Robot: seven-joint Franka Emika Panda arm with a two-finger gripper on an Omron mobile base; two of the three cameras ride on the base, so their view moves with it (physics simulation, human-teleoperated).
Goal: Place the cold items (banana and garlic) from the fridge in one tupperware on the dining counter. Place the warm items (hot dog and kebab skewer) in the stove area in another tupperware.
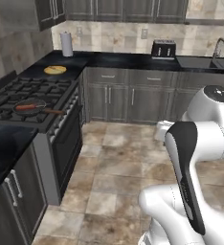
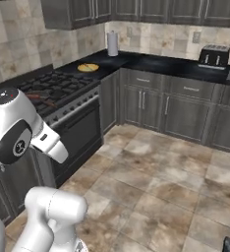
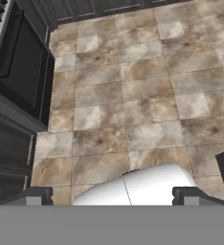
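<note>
I had the gripper [image 3: 112, 194] wide open and empty, its tips pointed down at the tiled floor [image 3: 133, 105], well apart from anything worth picking up; the stove [image 1: 37, 98] stood off to the arm's left, its dark oven door [image 3: 20, 62] at the edge of the hand view. The kebab skewer [image 1: 27, 107] lay in a pan [image 1: 29, 106] on a near burner, reddish-brown and rod-shaped; I judged it light, a little soft and probably slick, so I meant to pinch it across its middle from above, jaws square to its length, and not squeeze hard enough to make it squirt out (the pan's rim would crowd a low approach). A yellow thing on a plate [image 1: 55, 70] sat on the surface beyond the stove; I couldn't tell what it was. Further back stood a paper-towel roll [image 1: 66, 44] and a toaster [image 1: 163, 49]. I judged the pick not yet begun; the arm needed to swing over the burners first.
</note>
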